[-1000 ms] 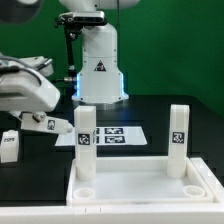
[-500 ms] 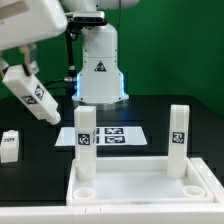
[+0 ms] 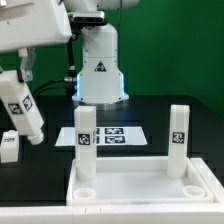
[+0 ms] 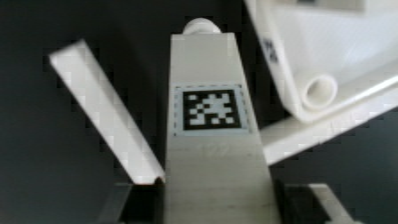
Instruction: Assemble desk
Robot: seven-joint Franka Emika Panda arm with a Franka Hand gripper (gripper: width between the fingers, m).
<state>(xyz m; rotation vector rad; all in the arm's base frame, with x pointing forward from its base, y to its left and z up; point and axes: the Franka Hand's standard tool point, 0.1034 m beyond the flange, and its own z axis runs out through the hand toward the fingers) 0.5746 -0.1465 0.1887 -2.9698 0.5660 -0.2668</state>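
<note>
Arm holding a leg aloft
At the exterior view's upper left, the gripper [image 3: 17, 80] is reaching down and clasping a tilted leg [image 3: 26, 115], well apart from the desk top [image 3: 140, 198].

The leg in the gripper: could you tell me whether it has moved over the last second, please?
Yes. The held leg has lifted and shifted toward the exterior view's left, away from the marker board.

A: Tray [image 3: 140, 205]?
B: White. The leg [image 3: 85, 140] and second leg [image 3: 178, 135] standing in it are white too, each with a black-and-white square tag.
A: The held leg [image 3: 22, 108], away from the tray?
B: White, same blocky black-and-white tag. Worktop [image 3: 160, 112] under the tray black; backdrop [image 3: 190, 40] behind it green.
</note>
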